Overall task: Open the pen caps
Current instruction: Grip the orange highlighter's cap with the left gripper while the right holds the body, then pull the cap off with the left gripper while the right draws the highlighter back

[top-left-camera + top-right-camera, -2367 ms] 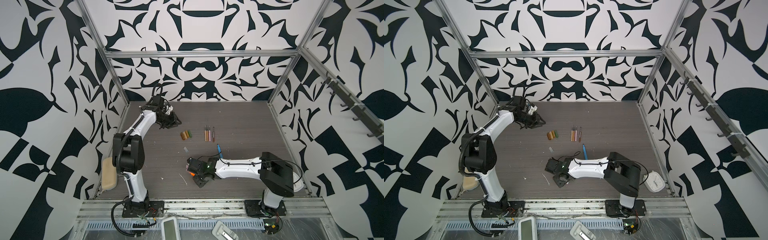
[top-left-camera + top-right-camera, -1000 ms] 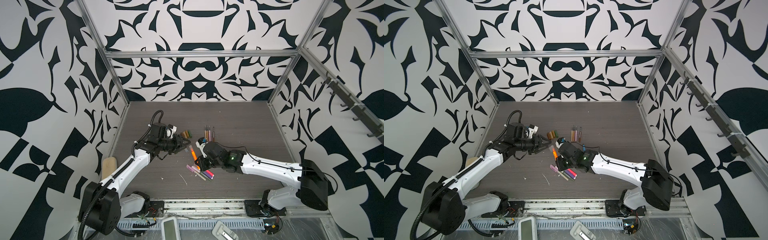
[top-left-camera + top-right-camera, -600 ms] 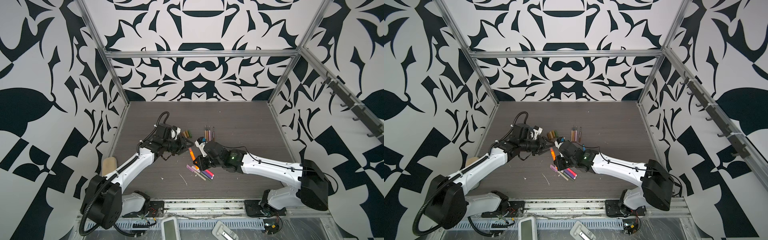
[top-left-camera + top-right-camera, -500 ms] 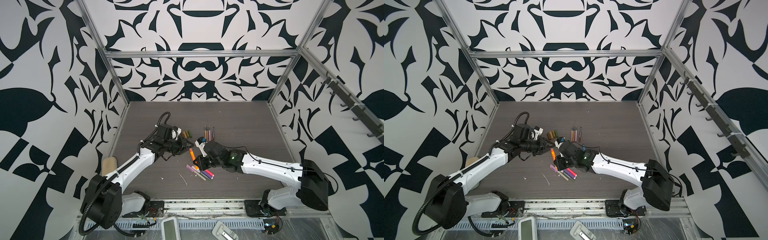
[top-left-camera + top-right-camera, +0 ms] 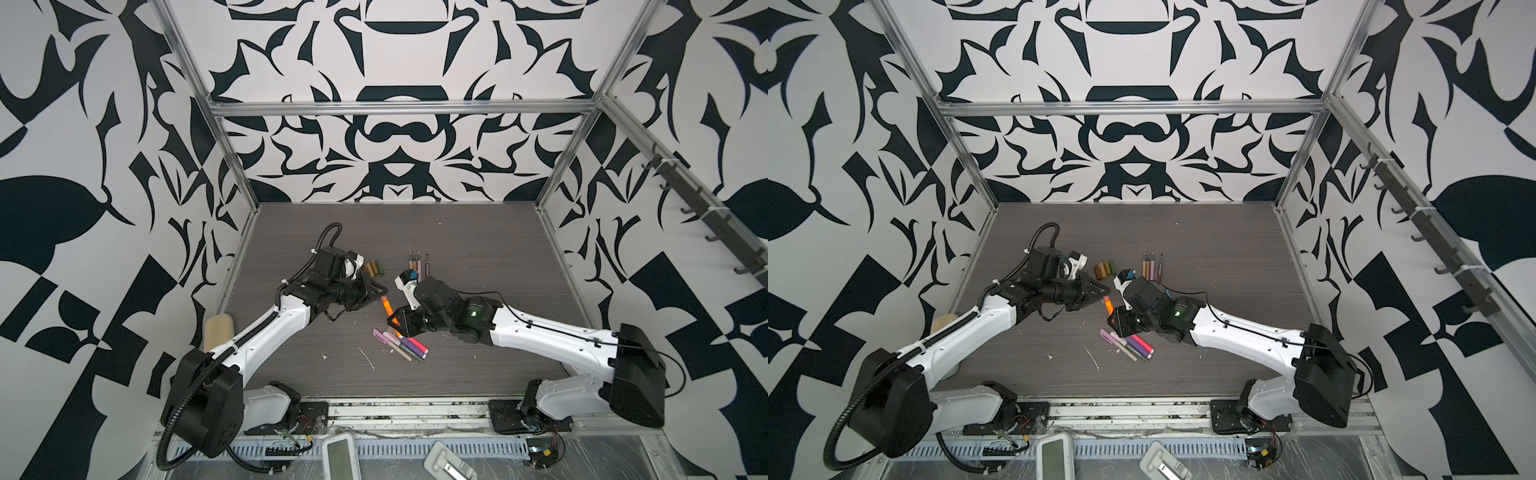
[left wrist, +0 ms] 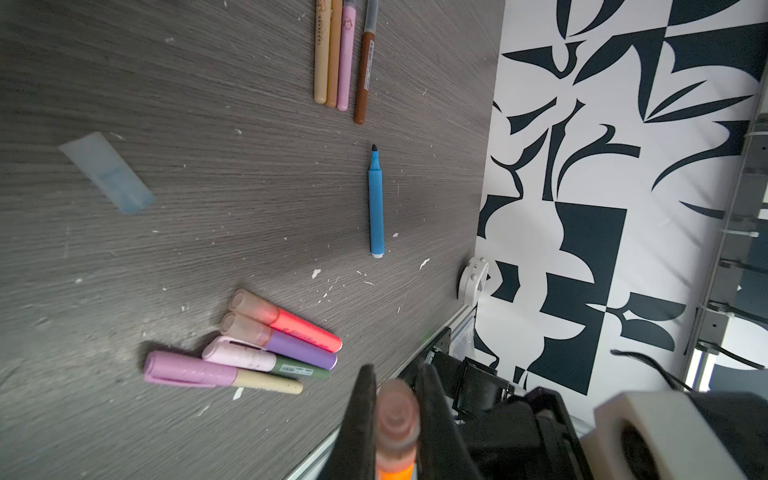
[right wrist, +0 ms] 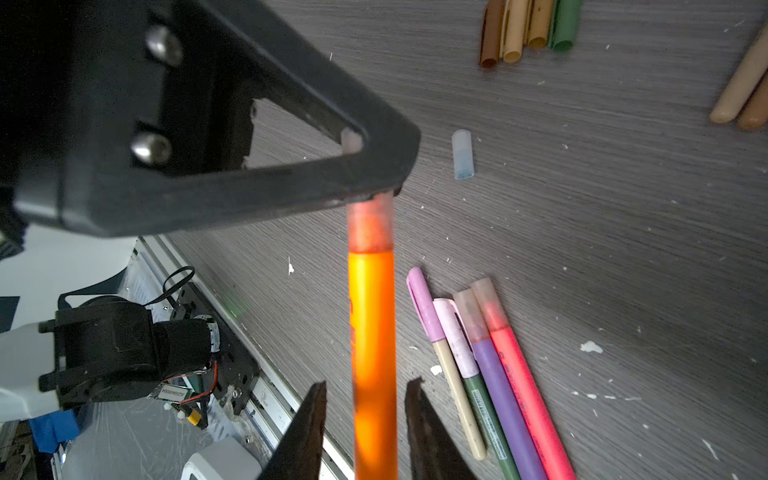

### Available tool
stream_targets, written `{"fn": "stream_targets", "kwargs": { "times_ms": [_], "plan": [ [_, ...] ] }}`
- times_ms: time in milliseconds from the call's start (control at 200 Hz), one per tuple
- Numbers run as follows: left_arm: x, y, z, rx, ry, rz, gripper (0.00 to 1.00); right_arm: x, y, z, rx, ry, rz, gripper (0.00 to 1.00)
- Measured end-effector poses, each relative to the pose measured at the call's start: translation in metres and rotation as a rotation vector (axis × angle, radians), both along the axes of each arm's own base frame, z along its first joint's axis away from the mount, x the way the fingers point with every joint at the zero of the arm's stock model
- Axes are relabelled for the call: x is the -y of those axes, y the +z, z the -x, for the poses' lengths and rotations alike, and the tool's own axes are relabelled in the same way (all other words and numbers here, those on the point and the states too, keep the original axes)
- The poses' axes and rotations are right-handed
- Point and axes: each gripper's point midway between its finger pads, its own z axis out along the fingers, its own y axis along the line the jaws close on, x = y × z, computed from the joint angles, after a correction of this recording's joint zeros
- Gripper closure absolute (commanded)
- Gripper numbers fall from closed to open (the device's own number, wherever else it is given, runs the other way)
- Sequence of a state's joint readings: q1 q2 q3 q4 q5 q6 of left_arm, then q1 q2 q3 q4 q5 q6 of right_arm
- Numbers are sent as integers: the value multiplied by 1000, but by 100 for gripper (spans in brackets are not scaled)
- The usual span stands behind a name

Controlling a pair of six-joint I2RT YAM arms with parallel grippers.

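Right wrist view: an orange pen (image 7: 372, 332) runs up the middle of the frame, held clear of the grey worktop (image 7: 623, 249). Its frosted cap (image 7: 370, 226) is on the barrel, just above centre, and your left hand (image 7: 384, 183) is clamped shut on the very end of that cap. At the bottom edge your right hand (image 7: 365, 388) brackets the barrel. Both black fingers stand slightly off it, with gaps showing on either side, so that hand reads as open, not gripping.

Four capped pens (image 7: 478, 353) lie bunched at lower right. A pale blue loose cap (image 7: 462, 153) lies right of centre, and a row of removed caps (image 7: 528, 29) lies along the top edge.

The main risk is that the pen appears to hang from its cap alone. If you pull with the left hand now, the whole pen is likely to travel with it and the cap will not come off. If the cap's fit gives way first, the barrel could drop onto the bunched pens and scatter them. The left hand's hold sits so near the cap's end that it could slip off under load. If the right hand closes off-centre, it could push the barrel sideways and jam the cap.
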State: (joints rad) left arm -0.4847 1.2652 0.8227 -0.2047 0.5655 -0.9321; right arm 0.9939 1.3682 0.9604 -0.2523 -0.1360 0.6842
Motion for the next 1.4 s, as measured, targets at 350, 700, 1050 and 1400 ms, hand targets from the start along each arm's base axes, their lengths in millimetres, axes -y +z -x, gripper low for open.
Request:
{"fn": "stream_targets", "kwargs": {
  "times_ms": [350, 700, 1050, 1400],
  "plan": [
    [2, 9, -2, 20, -9, 1, 100, -5, -12, 5, -27, 32, -10, 100],
    [5, 22, -20, -37, -109, -10, 100, 3, -2, 2, 47, -7, -133, 100],
    [-149, 42, -168, 85, 327, -102, 100, 77, -37, 40, -24, -81, -19, 100],
    [-90, -109, -45, -281, 157, -220, 100, 161, -53, -36, -6, -332, 157, 100]
  ]
}}
